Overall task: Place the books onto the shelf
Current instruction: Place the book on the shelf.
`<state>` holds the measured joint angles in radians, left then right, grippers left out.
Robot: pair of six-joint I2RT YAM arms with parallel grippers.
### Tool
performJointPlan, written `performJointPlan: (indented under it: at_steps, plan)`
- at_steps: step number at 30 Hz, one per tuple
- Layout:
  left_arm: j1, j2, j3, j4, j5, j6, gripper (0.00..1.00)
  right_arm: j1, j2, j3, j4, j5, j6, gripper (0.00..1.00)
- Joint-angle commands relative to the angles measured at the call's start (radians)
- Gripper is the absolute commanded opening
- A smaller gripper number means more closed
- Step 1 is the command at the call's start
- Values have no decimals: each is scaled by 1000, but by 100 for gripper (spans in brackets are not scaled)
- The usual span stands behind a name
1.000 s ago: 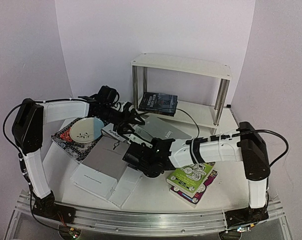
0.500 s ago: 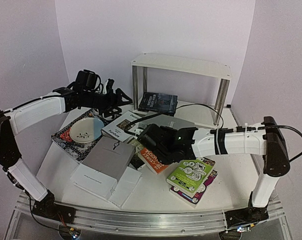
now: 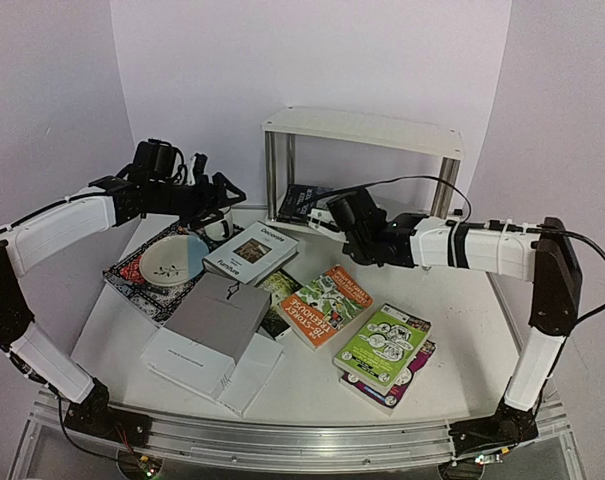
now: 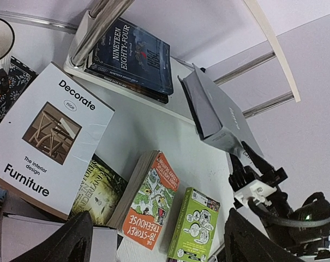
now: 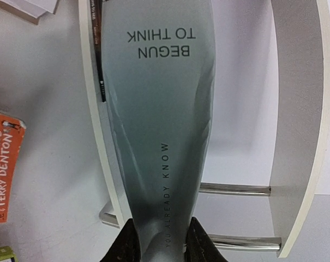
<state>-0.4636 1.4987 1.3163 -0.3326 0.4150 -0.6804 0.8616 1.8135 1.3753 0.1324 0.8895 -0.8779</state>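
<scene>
- The right gripper [image 5: 162, 240] is clamped on the lower end of a grey book [image 5: 159, 109]. The book is held on edge, clear of the tabletop [image 3: 452, 320], with its far end pointing at the shelf [image 3: 362, 130].
- In the right wrist view the grey book's far end reaches over the front edge of the lower board. Whether it touches the board cannot be told.
- A dark book [image 4: 135, 54] already lies flat at the left end of that lower board, by the metal leg. The grey book is just to its right.
- The left gripper [image 3: 222, 198] has its fingers wide apart with nothing between them. It hovers over the left side of the tabletop, above a bowl [image 3: 177, 258] that sits on a patterned placemat [image 3: 132, 280].
- The other books lie on the tabletop: a white book [image 3: 250, 252] with a furniture cover, an orange book [image 3: 325, 305], a lime green book [image 3: 382, 345] on top of a small stack, and larger pale ones near the front.
- The step in hand looks like delivery of the grey book to the lower tier, with only the placing left to do.
- The next move calls for sliding the grey book in under the top board, clear of the dark book and the legs. It then has to be set down before the fingers part.
</scene>
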Motion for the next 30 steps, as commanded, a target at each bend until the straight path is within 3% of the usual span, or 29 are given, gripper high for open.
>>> performJointPlan:
  at_steps: [1,22,30]
  plan:
    - [8,-57,-14,20,-9,17,84,-74,27,74,109,-50,-100,27]
    - [13,-79,-41,20,-20,10,84,-285,190,31,246,-165,-130,33]
    - [13,-74,-41,20,-16,7,84,-300,203,2,245,-177,-108,72]
